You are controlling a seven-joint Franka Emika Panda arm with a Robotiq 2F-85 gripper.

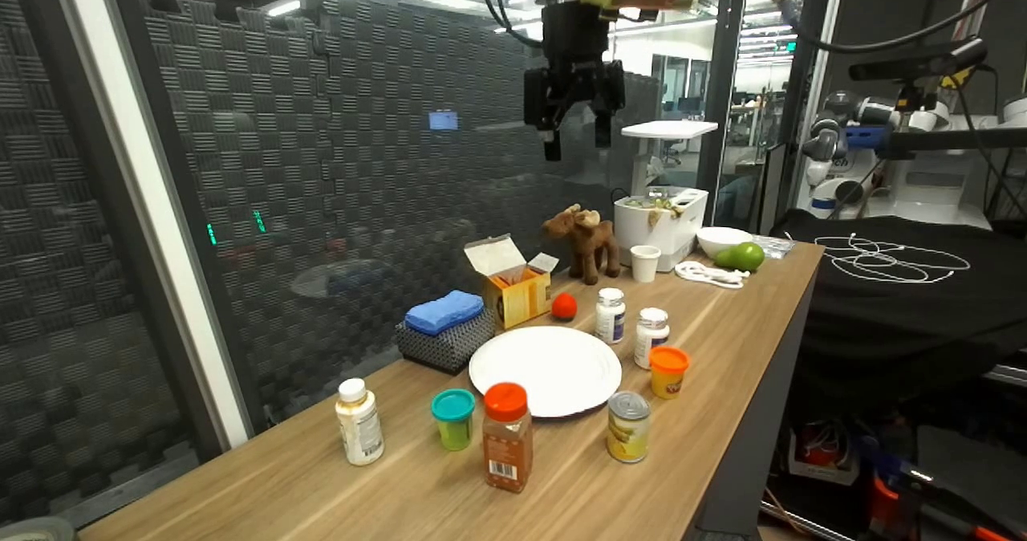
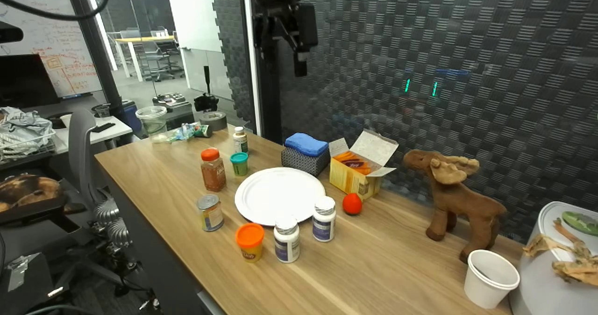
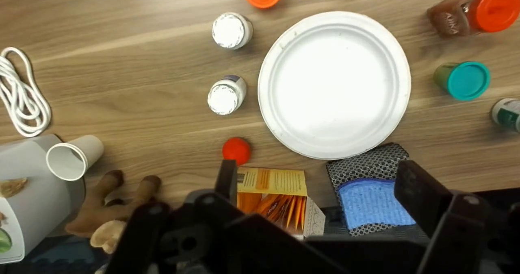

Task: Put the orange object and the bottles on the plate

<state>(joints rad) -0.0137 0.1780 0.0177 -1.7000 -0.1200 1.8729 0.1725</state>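
The white plate (image 1: pixel 525 364) lies bare on the wooden table; it also shows in the wrist view (image 3: pixel 335 87). A small red-orange ball (image 1: pixel 564 307) sits beside it, near the yellow box; it is in the wrist view (image 3: pixel 236 151) too. Two white bottles (image 1: pixel 610 316) (image 1: pixel 651 338) stand upright beside the plate, seen also in an exterior view (image 2: pixel 323 219) (image 2: pixel 286 241). Another white bottle (image 1: pixel 359 425) and an orange-lidded spice bottle (image 1: pixel 507 441) stand on the plate's opposite side. My gripper (image 1: pixel 578 141) hangs high above the table, open and empty, its fingers wide apart in the wrist view (image 3: pixel 319 180).
An orange-lidded tub (image 1: pixel 668 372), a can (image 1: pixel 628 429) and a teal-lidded tub (image 1: pixel 454 419) stand around the plate. An open yellow box (image 1: pixel 517 292) and a patterned box with a blue cloth (image 1: pixel 444 312) sit behind it. A toy moose (image 2: pixel 453 198) and paper cup (image 2: pixel 490 277) stand farther along.
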